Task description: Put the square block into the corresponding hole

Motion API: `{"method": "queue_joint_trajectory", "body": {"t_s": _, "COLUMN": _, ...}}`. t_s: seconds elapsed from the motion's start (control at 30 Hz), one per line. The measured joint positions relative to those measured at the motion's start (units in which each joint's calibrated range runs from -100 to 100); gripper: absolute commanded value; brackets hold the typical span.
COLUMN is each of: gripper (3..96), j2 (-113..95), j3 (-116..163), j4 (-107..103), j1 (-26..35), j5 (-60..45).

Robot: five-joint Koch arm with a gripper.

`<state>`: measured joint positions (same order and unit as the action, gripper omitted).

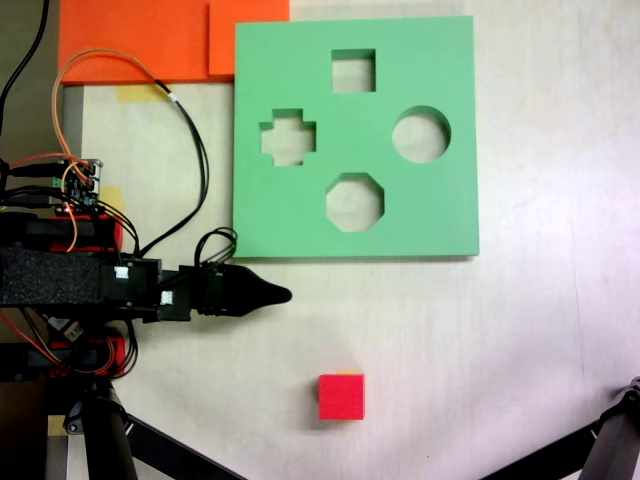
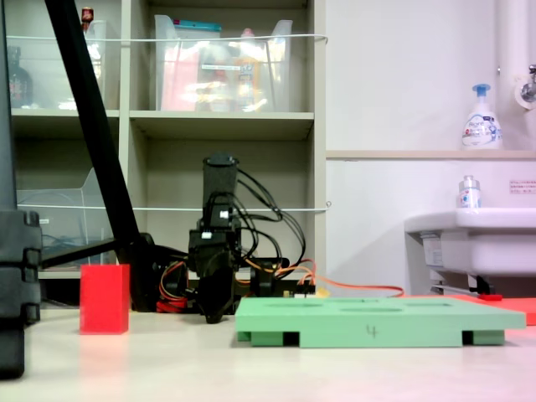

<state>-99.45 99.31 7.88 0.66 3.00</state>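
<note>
Tool pinched together; only the first exterior view reveals the square hole.

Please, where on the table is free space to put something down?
Bare table lies right of the square block and below the green board. Left is crowded: the gripper, cables and arm base.

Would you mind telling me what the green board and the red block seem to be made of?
The green board looks like thick matte foam: a uniform, glare-free surface with cleanly cut holes. The red block has plain matte faces; whether it is foam, wood or plastic cannot be told.
</note>
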Motion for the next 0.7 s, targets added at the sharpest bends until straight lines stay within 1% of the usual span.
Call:
{"method": "queue_joint_trajectory", "body": {"t_s": 0.5, "gripper": 48.7, "j2": 0.0, "j3": -0.1, "j4": 0.0, "j1": 0.0, "j5": 0.0}}
{"method": "queue_joint_trajectory", "body": {"t_s": 0.6, "gripper": 46.8, "j2": 0.0, "j3": 0.0, "j4": 0.0, "j1": 0.0, "j5": 0.0}}
{"method": "queue_joint_trajectory", "body": {"t_s": 0.7, "gripper": 46.9, "j2": 0.0, "j3": 0.0, "j4": 0.0, "j1": 1.0, "j5": -1.0}}
